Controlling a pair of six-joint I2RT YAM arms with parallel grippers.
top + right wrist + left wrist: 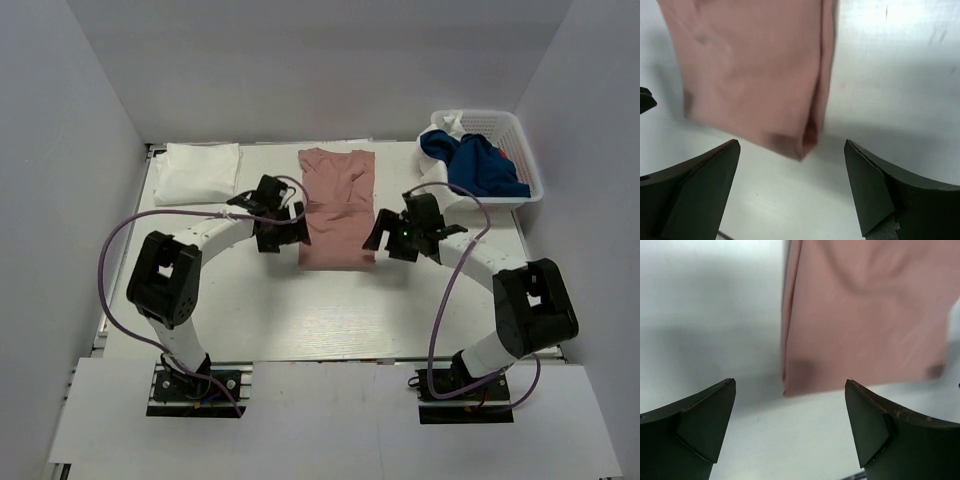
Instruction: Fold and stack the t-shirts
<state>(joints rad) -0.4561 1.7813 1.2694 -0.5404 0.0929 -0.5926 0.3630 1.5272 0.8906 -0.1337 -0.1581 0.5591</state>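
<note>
Pink tee (338, 205) lies in a narrow lengthwise strip, basket (524, 152) off its far right corner, left gripper (790, 385) and right gripper (791, 144) both open and empty beside its near corners, likely poised for the crosswise fold.

White table (320, 315), pale grey walls (300, 70)
</note>
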